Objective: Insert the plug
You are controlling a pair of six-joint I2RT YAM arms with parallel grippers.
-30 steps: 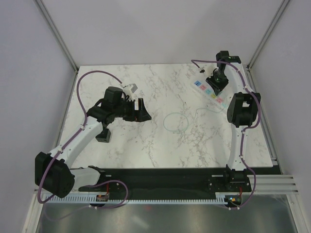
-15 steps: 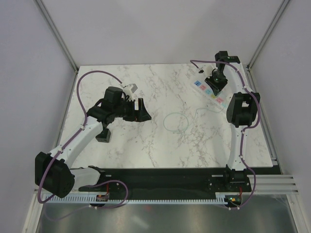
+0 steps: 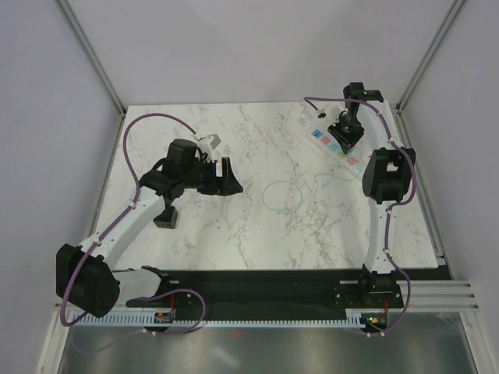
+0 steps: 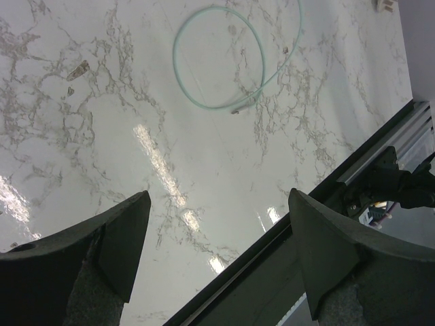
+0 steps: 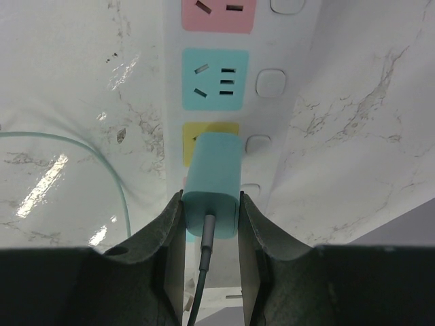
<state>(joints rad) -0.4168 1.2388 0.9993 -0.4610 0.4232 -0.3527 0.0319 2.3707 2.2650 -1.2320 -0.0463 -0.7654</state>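
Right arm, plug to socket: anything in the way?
Nothing visible. The right pincer grips the teal plug directly over the yellow socket of the white strip; the plug hides the slots themselves. The pale-green cable lies on the table left of the strip, off the sockets.

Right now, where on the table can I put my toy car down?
Lots of bare table at the back, between the left gripper and the power strip. More in front of the cable loop. The back right is crowded: the right gripper holds the plug there.
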